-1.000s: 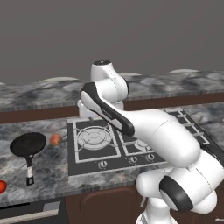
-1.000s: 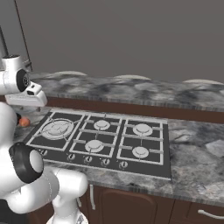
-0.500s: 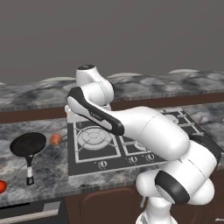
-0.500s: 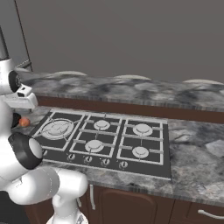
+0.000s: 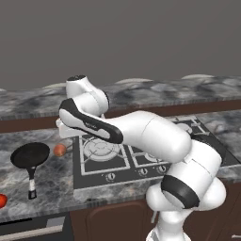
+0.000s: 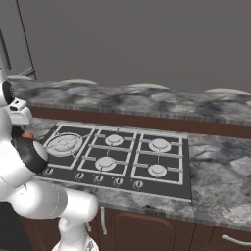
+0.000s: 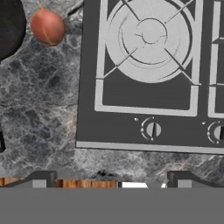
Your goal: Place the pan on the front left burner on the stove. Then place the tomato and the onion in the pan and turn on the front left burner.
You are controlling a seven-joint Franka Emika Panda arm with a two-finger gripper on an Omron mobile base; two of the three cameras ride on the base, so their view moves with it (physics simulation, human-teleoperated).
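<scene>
Stove (image 7: 131,122) lies directly below and ahead of the gripper (image 7: 111,177), its near edge and two knobs (image 7: 152,129) just beyond the finger tips. Counter (image 7: 39,118) of mottled grey stone spreads to the left of the gripper and carries the loose items. Front left burner (image 7: 149,39), bare under its pale grate, sits ahead of the gripper and slightly right; the left base view shows it (image 5: 98,148) just beside the arm's hand. Pan (image 5: 30,156) rests on the counter well to the gripper's left, off the stove, handle pointing toward the counter's front edge; its dark rim (image 7: 8,26) shows at the far left. Onion (image 7: 47,27) lies on the counter between pan and stove, ahead and left of the gripper, close beside the pan's rim. Tomato (image 5: 2,200) sits near the counter's front edge, farthest left of the gripper. Gripper fingers (image 7: 43,178) stand wide apart, holding nothing.
</scene>
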